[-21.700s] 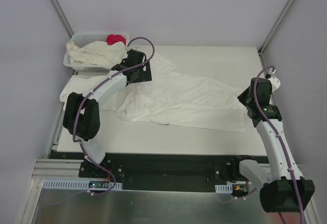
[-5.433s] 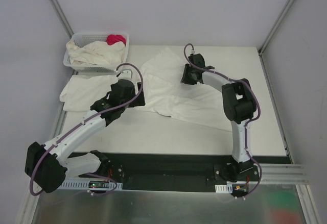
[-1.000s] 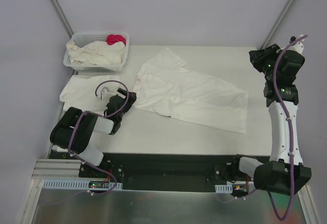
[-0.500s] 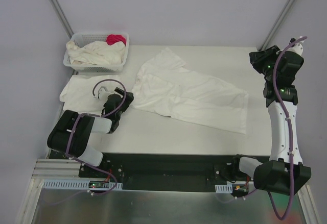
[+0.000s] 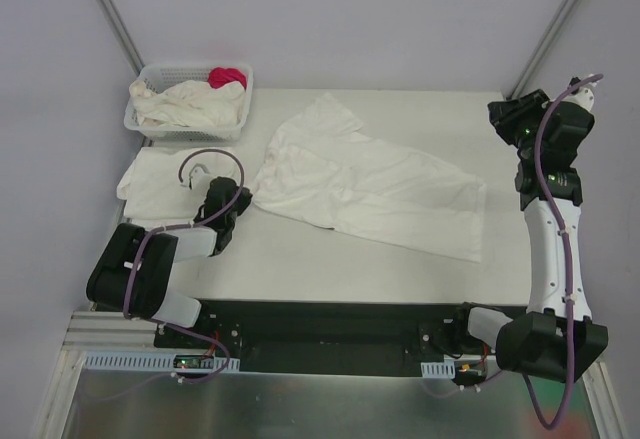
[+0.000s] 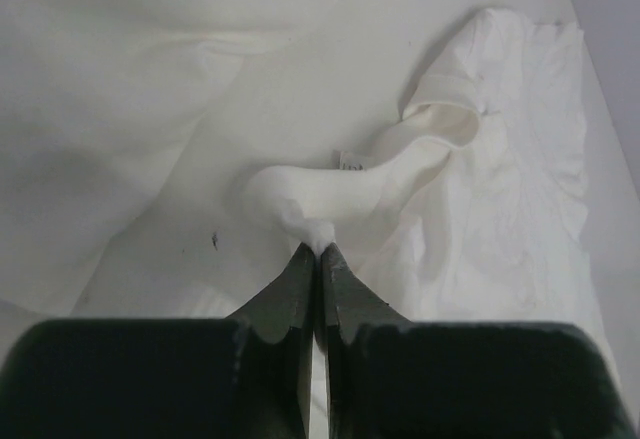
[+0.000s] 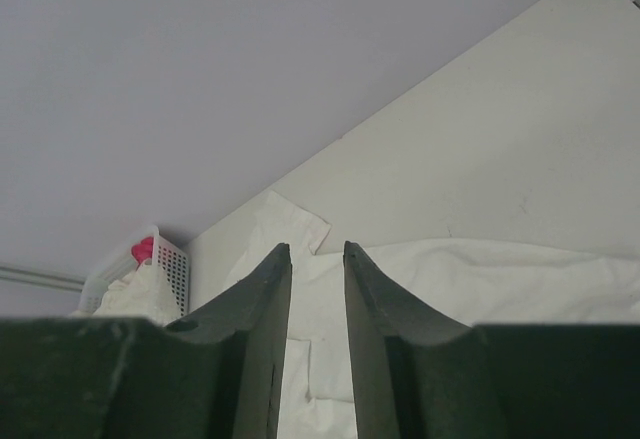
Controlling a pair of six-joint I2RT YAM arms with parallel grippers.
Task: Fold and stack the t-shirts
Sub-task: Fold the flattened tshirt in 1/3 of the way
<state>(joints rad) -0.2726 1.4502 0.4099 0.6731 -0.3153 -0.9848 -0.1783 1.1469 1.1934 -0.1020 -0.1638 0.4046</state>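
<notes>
Table [image 5: 300, 259] holds one spread t-shirt [image 5: 370, 184], unfolded; my left claw [image 6: 318, 249] clenched on its edge, right claw [image 7: 315, 259] parted, empty; basket shirts [image 5: 185, 104] not yet done.

Nothing legible shows; the tag [image 6: 347, 162] on the t-shirt [image 6: 300, 191] is too small to read.

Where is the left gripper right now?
Top view: the left gripper sits left of centre, shut on an edge of the spread t-shirt, beside the folded t-shirt.
</notes>
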